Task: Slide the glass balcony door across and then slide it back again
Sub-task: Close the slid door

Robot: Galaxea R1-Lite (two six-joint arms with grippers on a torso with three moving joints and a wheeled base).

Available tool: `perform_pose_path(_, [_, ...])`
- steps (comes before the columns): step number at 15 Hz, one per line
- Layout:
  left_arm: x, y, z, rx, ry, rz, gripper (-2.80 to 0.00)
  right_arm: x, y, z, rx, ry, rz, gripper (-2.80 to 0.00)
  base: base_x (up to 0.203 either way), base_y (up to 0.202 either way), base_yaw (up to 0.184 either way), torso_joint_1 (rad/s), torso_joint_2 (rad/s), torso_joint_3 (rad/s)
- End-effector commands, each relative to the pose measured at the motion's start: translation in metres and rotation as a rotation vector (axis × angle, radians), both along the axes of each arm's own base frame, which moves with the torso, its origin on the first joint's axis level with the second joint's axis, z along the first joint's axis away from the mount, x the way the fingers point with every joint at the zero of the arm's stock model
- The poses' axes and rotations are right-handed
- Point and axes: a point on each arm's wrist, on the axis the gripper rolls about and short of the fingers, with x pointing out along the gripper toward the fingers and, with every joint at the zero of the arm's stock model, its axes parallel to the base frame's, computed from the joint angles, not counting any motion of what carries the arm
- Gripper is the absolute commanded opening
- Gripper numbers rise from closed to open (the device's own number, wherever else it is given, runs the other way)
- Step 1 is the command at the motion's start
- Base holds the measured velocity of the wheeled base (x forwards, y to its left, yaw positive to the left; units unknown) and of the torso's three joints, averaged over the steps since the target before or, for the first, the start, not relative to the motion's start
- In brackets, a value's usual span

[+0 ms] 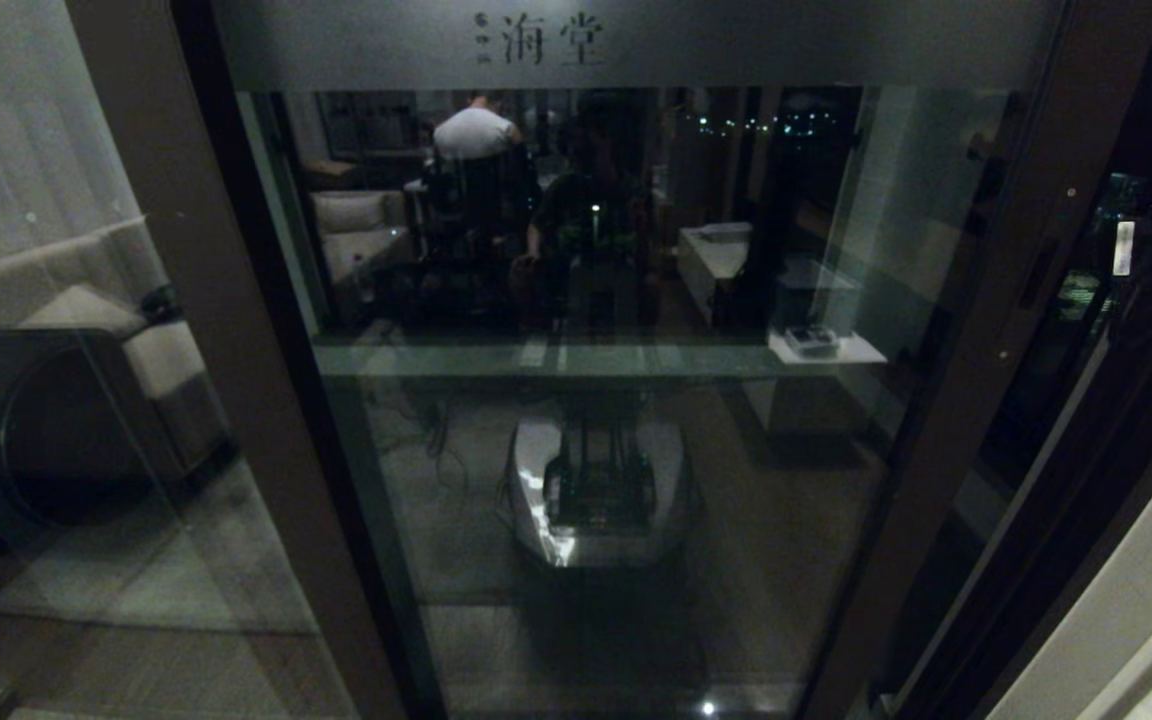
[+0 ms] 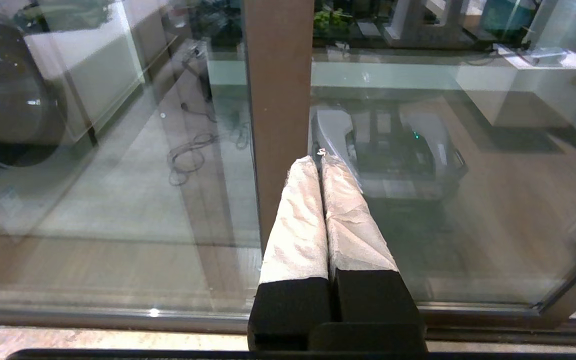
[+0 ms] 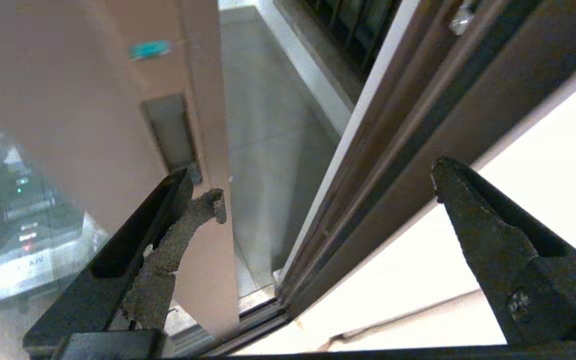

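Night-dark balcony opening: tall brown-framed glass balcony door [image 1: 616, 400] stands slightly ajar. Right gripper [image 3: 318, 195], spread wide, nears its recessed black handle [image 3: 168, 130]; hook squarely, pull steadily. Left gripper [image 2: 322, 165] pinched closed, empty.

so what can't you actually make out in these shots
- Head view: the left gripper doesn't show; the left arm sits outside the frame.
- Right wrist view: whether the open right gripper touches the glass balcony door or its handle; no contact is visible.
- Left wrist view: the shut left gripper hides whether it touches the brown frame post.
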Motion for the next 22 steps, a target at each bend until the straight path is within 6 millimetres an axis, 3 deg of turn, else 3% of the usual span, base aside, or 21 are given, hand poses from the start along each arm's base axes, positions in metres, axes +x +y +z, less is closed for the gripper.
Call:
perform_pose_path(1, [0.000,0.000,0.000,0.000,0.000,0.000,-2.80,0.020,-0.003,-0.016,0.014,0.039,0.001,0.00,0.000,0.000,0.000,0.000,0.00,0.000])
perform_pose_path(11, [0.000,0.000,0.000,0.000,0.001,0.000,-2.80,0.042,-0.017,-0.025,0.010,0.014,-0.021,0.00,0.000,0.000,0.000,0.000,0.00,0.000])
perform_pose_path(22, [0.000,0.000,0.000,0.000,0.000,0.000,-2.80,0.042,-0.036,-0.025,0.006,0.009,-0.071,0.00,0.000,0.000,0.000,0.000,0.00,0.000])
